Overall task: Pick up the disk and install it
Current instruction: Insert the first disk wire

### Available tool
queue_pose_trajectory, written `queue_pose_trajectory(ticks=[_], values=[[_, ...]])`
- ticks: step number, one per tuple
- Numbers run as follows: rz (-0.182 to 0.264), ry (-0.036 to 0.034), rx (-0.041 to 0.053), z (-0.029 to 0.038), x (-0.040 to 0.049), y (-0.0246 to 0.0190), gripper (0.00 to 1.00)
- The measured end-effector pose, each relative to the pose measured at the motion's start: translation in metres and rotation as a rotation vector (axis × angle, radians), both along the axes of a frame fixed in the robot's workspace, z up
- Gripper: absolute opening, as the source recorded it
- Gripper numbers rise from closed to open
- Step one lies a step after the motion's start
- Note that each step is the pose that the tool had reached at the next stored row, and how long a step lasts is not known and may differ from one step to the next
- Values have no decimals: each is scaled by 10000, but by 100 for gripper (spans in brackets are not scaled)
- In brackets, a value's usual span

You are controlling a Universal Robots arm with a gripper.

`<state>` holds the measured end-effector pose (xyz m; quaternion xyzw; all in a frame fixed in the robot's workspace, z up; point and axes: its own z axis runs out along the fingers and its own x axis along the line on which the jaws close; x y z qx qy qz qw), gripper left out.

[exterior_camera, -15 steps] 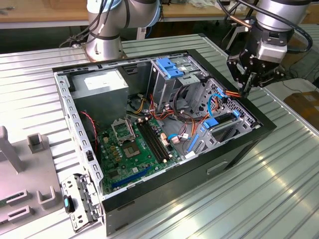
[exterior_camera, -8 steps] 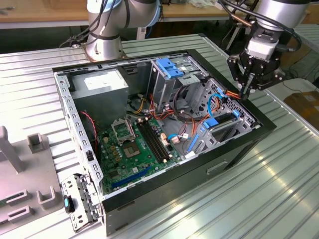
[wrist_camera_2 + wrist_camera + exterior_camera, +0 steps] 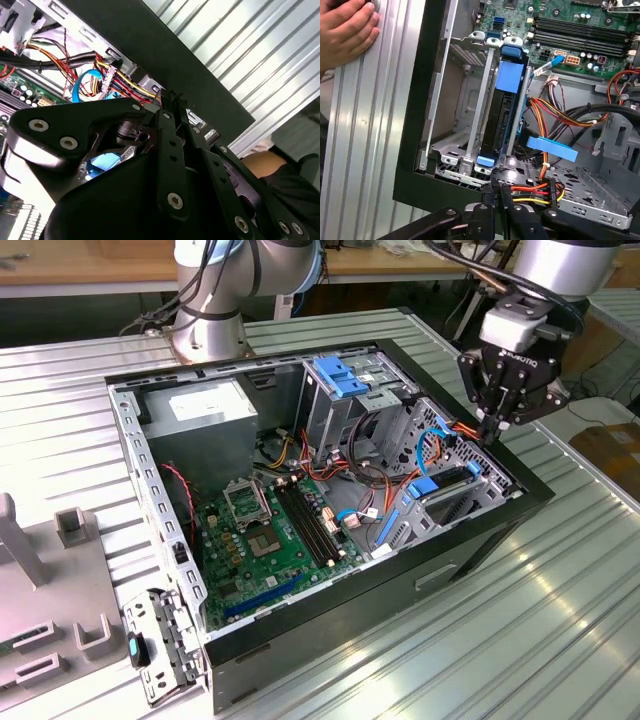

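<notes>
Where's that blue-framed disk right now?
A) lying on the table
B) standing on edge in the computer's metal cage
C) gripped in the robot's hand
B: in the first wrist view the disk stands on edge inside the cage, with the hand close by.

the exterior view looks down at a slant from well off, taking in the whole open computer case (image 3: 400,585) on the ribbed table (image 3: 540,640). both wrist views sit close over the case's drive cage (image 3: 470,100) corner, looking past the gripper (image 3: 496,192). all three views share the cables (image 3: 540,190) there.
</notes>
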<state>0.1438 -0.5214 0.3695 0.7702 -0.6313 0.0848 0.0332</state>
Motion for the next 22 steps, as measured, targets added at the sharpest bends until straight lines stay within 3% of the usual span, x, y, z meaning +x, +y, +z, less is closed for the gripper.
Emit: queue_pose_trajectory(ticks=[2, 7, 9, 11, 12, 14, 15, 16, 19, 22], values=[[-557, -1, 1, -2, 0, 0, 17], [-1326, -1, -5, -11, -7, 0, 17], [-1352, 0, -7, -12, -50, 0, 17], [-1366, 0, -1, -15, -174, 0, 17], [-1376, 5, 66, -15, -196, -1, 17], [-1413, 28, 410, -17, -217, -1, 17], [-1450, 36, 538, -25, -218, -14, 17], [-1503, 35, 543, -36, -218, -44, 17], [-1637, 33, 556, -49, -218, -63, 17], [-1672, 40, 656, -53, -227, -76, 17]])
